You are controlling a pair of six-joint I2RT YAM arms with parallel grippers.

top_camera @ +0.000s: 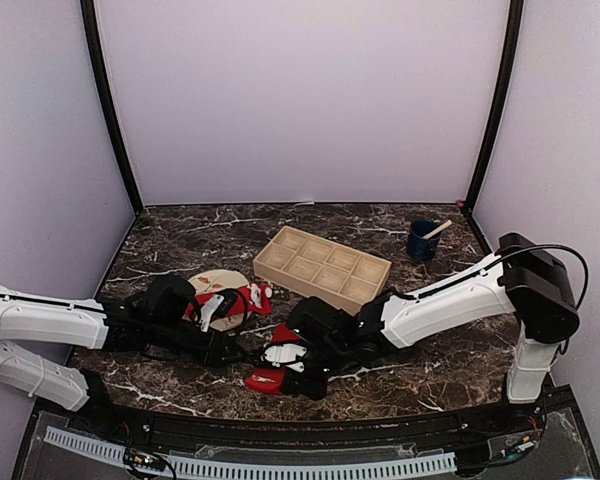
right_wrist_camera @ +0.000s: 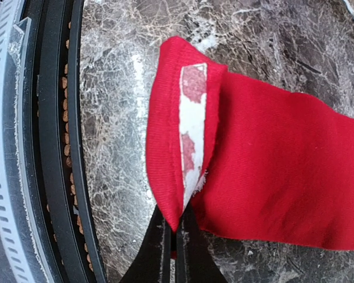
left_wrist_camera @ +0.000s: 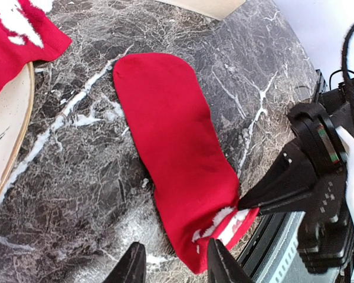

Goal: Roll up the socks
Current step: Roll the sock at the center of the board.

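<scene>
One red sock [left_wrist_camera: 177,159] lies flat on the marble table, its cuff folded over so the white inside shows. My right gripper [right_wrist_camera: 176,236] is shut on the edge of that cuff [right_wrist_camera: 192,135], close to the table's front rail; in the left wrist view the right gripper [left_wrist_camera: 253,203] reaches the cuff from the right. My left gripper [left_wrist_camera: 176,268] stands open just above the same cuff end, one finger over bare table and the other over the sock's edge, holding nothing. A second red sock [left_wrist_camera: 15,41] with white markings lies partly on the plate. From above, the held sock [top_camera: 262,381] sits between both grippers.
The round beige plate [top_camera: 220,283] lies at the left of the middle. A wooden compartment tray [top_camera: 325,265] stands behind the grippers, and a blue cup [top_camera: 422,240] with a stick in it at the back right. The black front rail [right_wrist_camera: 53,147] runs right beside the held cuff.
</scene>
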